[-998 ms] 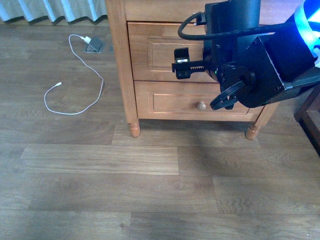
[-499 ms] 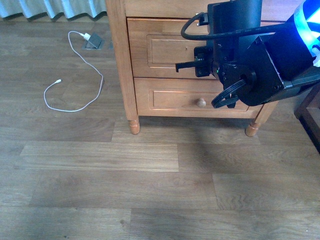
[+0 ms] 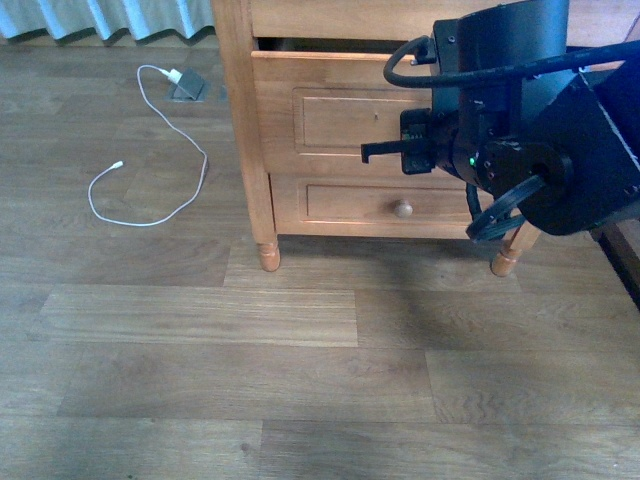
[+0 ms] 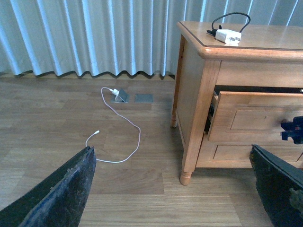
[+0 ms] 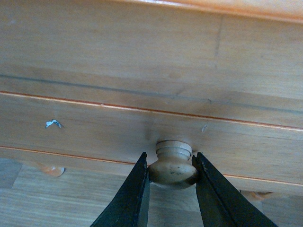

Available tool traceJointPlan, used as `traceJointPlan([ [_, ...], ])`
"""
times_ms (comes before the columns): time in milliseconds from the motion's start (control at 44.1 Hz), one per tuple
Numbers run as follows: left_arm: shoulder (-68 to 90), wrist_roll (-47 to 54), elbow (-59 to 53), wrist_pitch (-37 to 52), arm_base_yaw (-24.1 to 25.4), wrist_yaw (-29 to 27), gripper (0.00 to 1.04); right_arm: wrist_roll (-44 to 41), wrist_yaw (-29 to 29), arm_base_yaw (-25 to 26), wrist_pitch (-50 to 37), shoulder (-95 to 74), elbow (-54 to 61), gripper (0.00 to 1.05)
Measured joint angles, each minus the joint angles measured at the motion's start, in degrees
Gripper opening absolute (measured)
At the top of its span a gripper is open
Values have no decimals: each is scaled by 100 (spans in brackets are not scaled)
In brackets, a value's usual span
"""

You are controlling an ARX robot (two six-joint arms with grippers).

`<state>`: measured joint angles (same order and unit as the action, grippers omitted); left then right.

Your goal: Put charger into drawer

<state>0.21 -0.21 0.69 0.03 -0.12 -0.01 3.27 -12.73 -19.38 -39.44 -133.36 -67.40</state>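
Note:
The charger (image 4: 228,36), a small white cube with a black looped cable, lies on top of the wooden nightstand (image 4: 199,85). The drawer (image 3: 330,110) is the upper one and stands pulled out a little, with a dark gap above its front (image 4: 255,118). My right gripper (image 5: 171,165) is shut on the drawer's round wooden knob (image 5: 173,168), one black finger on each side. In the front view the right gripper (image 3: 405,150) hides the knob. My left gripper (image 4: 173,189) hangs open over the floor, well apart from the nightstand, with nothing between its fingers.
A long white cable (image 3: 150,150) curls on the floor to the left, plugged into a floor socket (image 3: 188,90). The lower drawer (image 3: 340,205) is closed, its knob (image 3: 402,208) showing. Curtains (image 4: 94,38) hang behind. Dark furniture (image 3: 625,240) stands at the right.
My right gripper closed on the knob and drew back toward me. The upper drawer came out with it, opening a dark gap at its top.

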Motion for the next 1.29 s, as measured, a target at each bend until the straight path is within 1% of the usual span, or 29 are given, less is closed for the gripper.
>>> traceJointPlan([
  [227, 0, 0, 0, 0, 0, 0, 99, 129, 291, -7, 238, 649, 892, 23],
  [363, 0, 0, 0, 0, 0, 0, 99, 168, 662, -7, 634, 1213, 1517, 22],
  [499, 0, 0, 0, 0, 0, 0, 99, 120, 872, -11, 800, 1598, 1996, 22],
  [680, 0, 0, 0, 0, 0, 0, 99, -2, 1320, -59, 1263, 2264, 2658, 22],
  [975, 0, 0, 0, 0, 0, 0, 99, -111, 1646, -238, 1646, 2999, 3386, 21],
  [998, 0, 0, 0, 0, 0, 0, 99, -120, 1674, -240, 1687, 3071, 3436, 22],
  [1021, 0, 0, 0, 0, 0, 0, 99, -107, 1681, -238, 1700, 3123, 3475, 26],
  [1089, 0, 0, 0, 0, 0, 0, 99, 31, 1840, -234, 1856, 3375, 3689, 40],
  [1157, 0, 0, 0, 0, 0, 2, 99, 116, 1989, -216, 2107, 3744, 3919, 51],
  [1179, 0, 0, 0, 0, 0, 0, 99, 120, 2017, -210, 2149, 3821, 3945, 53],
  [1270, 0, 0, 0, 0, 0, 0, 99, 212, 2232, -107, 2529, 4557, 4063, 67],
  [1293, 0, 0, 0, 0, 0, 0, 99, 223, 2245, -87, 2577, 4660, 4068, 69],
])
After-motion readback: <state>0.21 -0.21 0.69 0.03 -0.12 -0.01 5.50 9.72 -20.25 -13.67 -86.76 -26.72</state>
